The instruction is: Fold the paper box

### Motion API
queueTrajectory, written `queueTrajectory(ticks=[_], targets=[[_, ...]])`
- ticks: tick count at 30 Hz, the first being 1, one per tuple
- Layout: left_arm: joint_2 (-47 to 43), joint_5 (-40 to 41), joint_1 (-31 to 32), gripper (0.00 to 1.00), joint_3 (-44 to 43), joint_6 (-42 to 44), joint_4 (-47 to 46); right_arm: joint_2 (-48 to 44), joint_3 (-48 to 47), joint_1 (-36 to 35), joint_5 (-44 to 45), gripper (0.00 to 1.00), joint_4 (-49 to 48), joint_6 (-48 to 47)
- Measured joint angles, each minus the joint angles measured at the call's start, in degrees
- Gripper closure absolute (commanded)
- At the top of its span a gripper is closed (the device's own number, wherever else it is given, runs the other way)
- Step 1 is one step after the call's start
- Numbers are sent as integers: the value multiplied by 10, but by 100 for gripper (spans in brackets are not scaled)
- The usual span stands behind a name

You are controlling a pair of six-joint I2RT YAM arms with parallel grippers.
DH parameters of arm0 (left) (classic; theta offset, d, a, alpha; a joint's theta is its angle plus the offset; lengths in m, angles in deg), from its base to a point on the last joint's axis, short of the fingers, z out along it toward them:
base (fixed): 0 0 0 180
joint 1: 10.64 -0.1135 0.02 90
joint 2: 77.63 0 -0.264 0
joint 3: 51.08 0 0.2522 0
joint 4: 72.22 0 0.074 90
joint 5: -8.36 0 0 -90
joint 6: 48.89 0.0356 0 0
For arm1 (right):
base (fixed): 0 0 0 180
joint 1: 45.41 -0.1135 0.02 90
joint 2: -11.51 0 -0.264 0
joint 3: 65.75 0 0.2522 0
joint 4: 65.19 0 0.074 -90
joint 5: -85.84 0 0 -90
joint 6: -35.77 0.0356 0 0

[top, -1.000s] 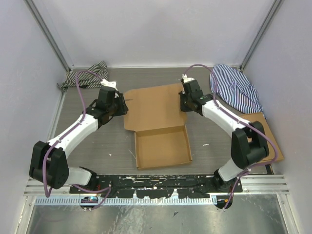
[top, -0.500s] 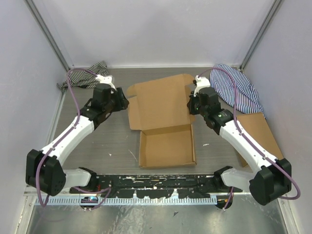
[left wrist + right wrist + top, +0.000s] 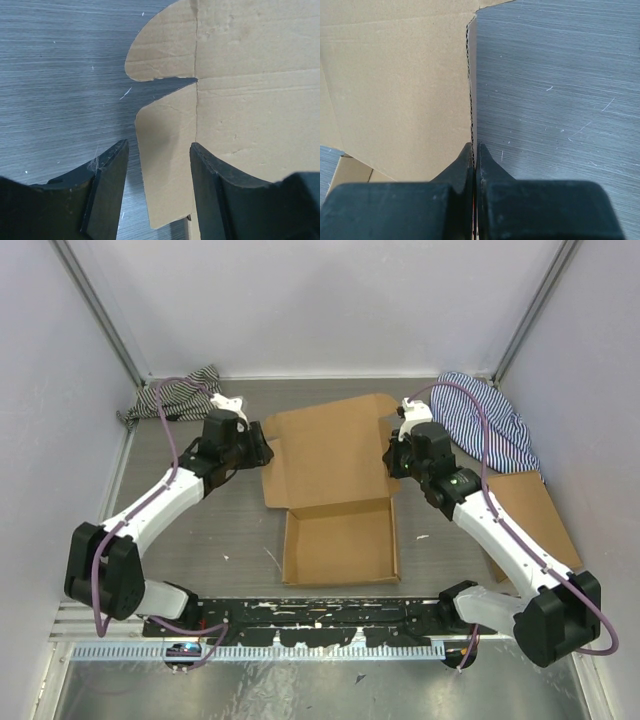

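Squarely between both arms on the table (image 3: 225,530), the paper box (image 3: 335,495) lies lengthwise front-to-back, tray (image 3: 340,540) nearest, its lid panel's (image 3: 325,455) right edge pinched in the closed right gripper (image 3: 474,150) while the left gripper (image 3: 157,150) hangs spread over the left flap (image 3: 165,175).

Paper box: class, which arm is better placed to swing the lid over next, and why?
Probably the right. The right gripper is shut on the edge of the paper box lid, so it can lift at once. The left gripper is open, only straddling a side flap.
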Motion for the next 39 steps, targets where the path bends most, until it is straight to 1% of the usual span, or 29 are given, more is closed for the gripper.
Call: queueTrajectory(ticks=[12,23,25,26,29,31,32,36,39], targets=[[43,0,0,44,-34,2,-6,-3,0,0,-10,99,0,1],[77,7,0,46,-38,16,-8,-3,1,0,-14,99,0,2],[80,7,0,51,-40,16,-7,-3,1,0,-14,99,0,2],[80,7,0,57,-42,16,-8,-3,1,0,-14,99,0,2],[80,6,-1,77,-44,15,-9,-3,2,0,-14,99,1,2],[80,2,-3,93,-44,15,-13,-3,3,1,-14,99,3,3],[80,-2,-3,99,-44,16,-18,-3,3,1,-14,99,5,4],[70,-29,0,100,-45,11,-30,0,3,1,-14,93,12,9],[57,-44,0,100,-45,11,-30,15,-7,1,-9,85,25,19]])
